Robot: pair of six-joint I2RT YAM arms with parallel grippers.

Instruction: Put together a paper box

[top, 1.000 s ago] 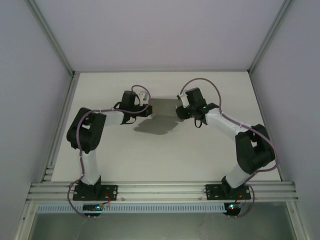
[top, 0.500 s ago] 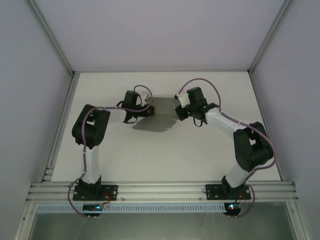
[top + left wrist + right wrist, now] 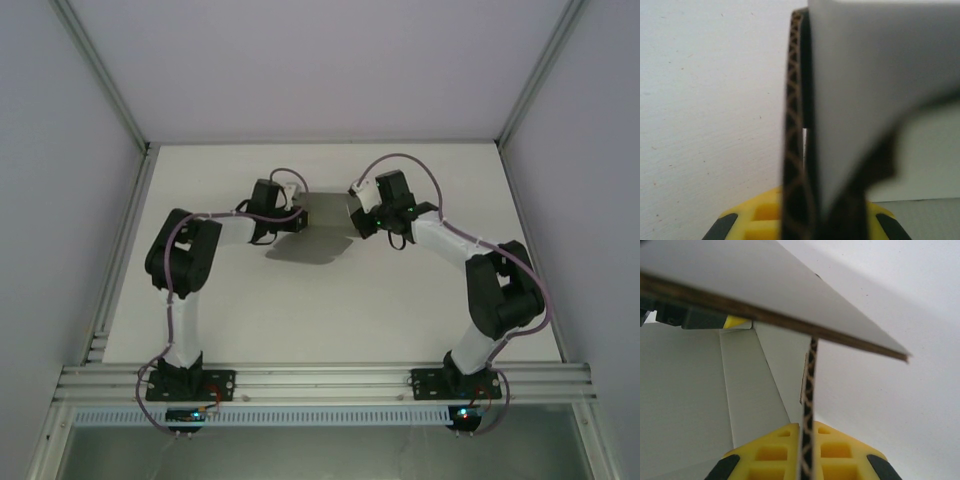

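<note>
Tally: one plain grey thin-cardboard paper box (image 3: 322, 213) (a single piece, flaps included). Two black two-finger grippers: left gripper (image 3: 298, 222), right gripper (image 3: 352, 217). One flat white table (image 3: 300, 310).

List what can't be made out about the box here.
Top external: paper box folds and tabs, too small; left tool and right tool cover its ends.
Left wrist: box shape, blurred panel close to the lens blocks it.
Right wrist: box's far side, hidden behind a flap across the top; left part cut off by frame edge.
</note>
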